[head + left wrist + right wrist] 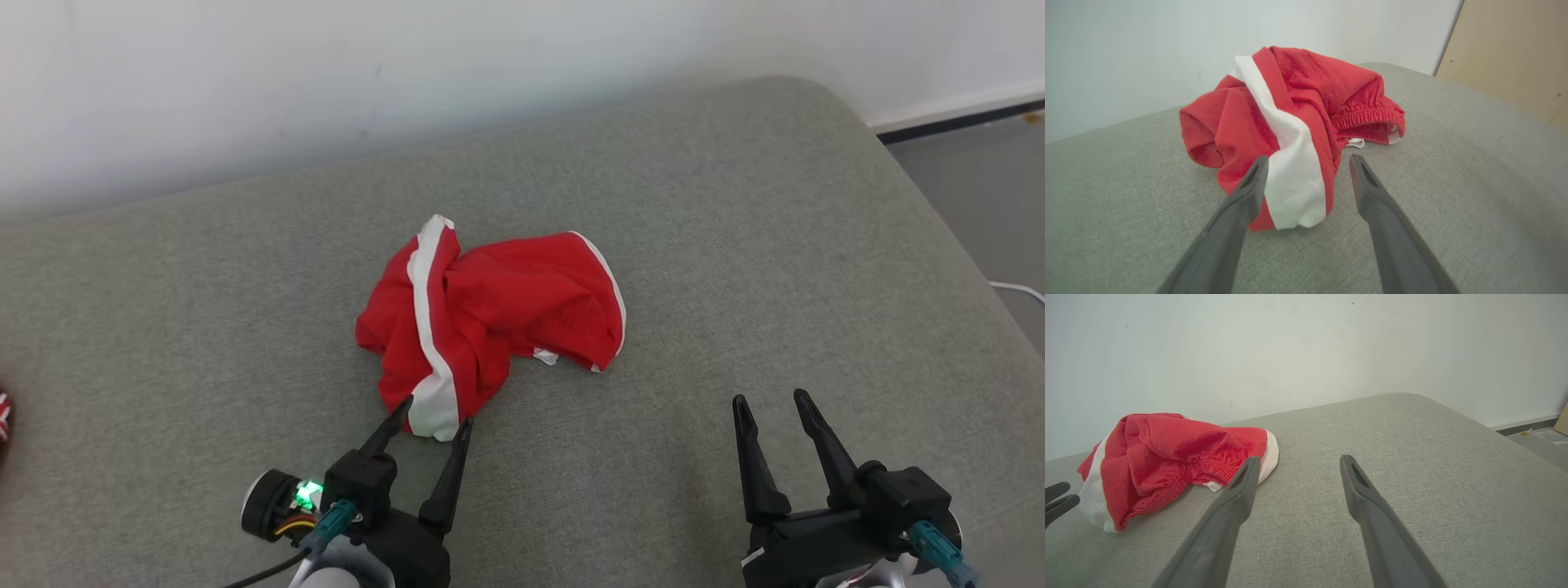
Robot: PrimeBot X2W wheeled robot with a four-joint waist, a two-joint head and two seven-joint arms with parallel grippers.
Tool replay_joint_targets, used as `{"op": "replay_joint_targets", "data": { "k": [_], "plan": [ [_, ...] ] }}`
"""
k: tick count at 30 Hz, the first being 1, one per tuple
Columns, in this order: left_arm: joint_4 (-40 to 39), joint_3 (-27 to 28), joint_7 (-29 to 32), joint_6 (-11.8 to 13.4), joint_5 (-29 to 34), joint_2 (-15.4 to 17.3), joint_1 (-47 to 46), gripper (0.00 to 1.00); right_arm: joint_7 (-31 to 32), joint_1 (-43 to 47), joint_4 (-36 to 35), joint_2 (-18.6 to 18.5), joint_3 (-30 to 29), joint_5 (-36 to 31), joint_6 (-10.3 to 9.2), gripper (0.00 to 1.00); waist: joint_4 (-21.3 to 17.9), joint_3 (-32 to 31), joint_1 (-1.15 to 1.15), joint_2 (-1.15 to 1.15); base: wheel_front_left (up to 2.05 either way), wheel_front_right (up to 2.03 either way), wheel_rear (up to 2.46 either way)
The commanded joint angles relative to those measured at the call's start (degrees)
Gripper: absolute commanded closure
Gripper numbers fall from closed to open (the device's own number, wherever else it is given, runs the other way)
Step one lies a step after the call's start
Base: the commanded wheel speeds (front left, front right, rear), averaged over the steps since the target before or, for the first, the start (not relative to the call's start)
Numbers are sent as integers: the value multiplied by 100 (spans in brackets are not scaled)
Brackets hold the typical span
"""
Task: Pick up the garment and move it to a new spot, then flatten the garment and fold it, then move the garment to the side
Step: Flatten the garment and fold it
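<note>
My left gripper (437, 411) is spread wide and holds nothing. Its two dark fingers reach either side of the nearest end of the garment (490, 310), where a broad white stripe (1290, 163) folds under. I cannot tell whether the fingers touch the cloth. The garment is a pair of red shorts with white trim, lying directly ahead of this gripper in a crumpled heap, with the gathered elastic waistband (1367, 116) bunched on the side towards my other arm. My right gripper (770, 396) is also spread wide and empty. It hovers over bare table top, well apart from the shorts, which lie ahead and off to its left. Everything rests on a grey fabric-covered table top, with a pale wall (326, 65) beyond it. By my reading, the task has barely begun. The pickup is about to happen, and moving, flattening, folding and setting aside all remain.
</note>
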Motion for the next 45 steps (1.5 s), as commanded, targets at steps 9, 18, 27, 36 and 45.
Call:
{"op": "replay_joint_targets", "data": {
  "k": [9, 18, 27, 36, 45],
  "plan": [
    [1090, -183, -32, -14, -81, -85, -657, 33, -152, -227, 214, -4, 39, 113, -13, 0, -309, 303, -1, 0, 0, 0, 0],
    [1024, -71, -36, 8, -266, -206, -771, 100, -191, -164, 271, -4, -76, 79, -13, 0, -60, 175, -1, 0, 0, 0, 0],
    [-221, 190, -36, 42, -407, -41, -203, 100, -211, -14, 292, -5, -164, 85, -13, 0, 633, -127, -1, 0, 0, 0, 0],
    [-1198, 448, 126, 337, -590, 311, 1062, 100, -205, 105, 304, -5, -158, 118, -13, 0, 1136, -277, -1, 0, 0, 0, 0],
    [-1013, 745, 60, 605, -950, 242, 1882, 100, -129, 115, 314, -4, -163, 51, -13, 0, 1086, -328, -1, 0, 0, 0, 0]
  ]
}}
